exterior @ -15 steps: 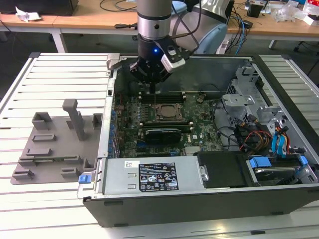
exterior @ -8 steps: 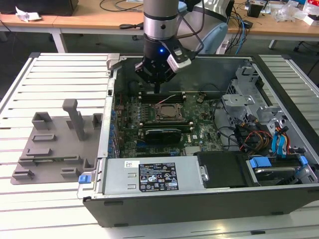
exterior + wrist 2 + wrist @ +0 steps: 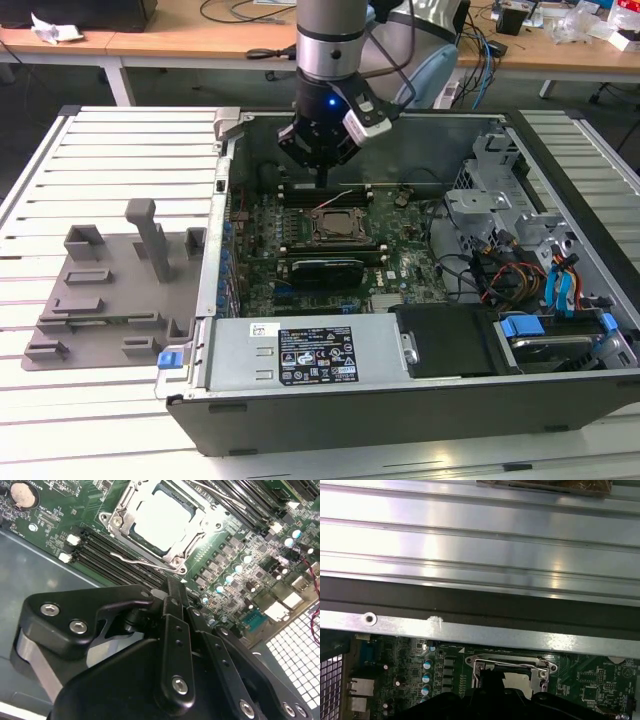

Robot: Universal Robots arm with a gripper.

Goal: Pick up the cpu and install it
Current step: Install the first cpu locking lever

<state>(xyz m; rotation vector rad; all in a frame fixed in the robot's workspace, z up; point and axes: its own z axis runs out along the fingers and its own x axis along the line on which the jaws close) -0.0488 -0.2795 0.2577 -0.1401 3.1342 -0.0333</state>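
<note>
The cpu (image 3: 162,517) is a bright silver square lying flat inside the motherboard socket (image 3: 335,225), with the socket's metal frame (image 3: 117,522) around it. In the exterior view my gripper (image 3: 322,183) hangs just above and behind the socket, inside the open computer case (image 3: 560,180). In the second wrist view the gripper (image 3: 172,586) has its black fingers (image 3: 172,625) drawn together, with nothing between them, a short way from the socket's edge. In the first wrist view the gripper's dark tip (image 3: 492,680) partly covers the socket (image 3: 542,667).
Dark memory slots (image 3: 107,555) run beside the socket, and a black expansion card (image 3: 325,268) lies in front of it. Cables and drive bays (image 3: 530,270) fill the case at the exterior view's right. A grey plastic fixture tray (image 3: 110,290) rests on the slatted table (image 3: 120,160).
</note>
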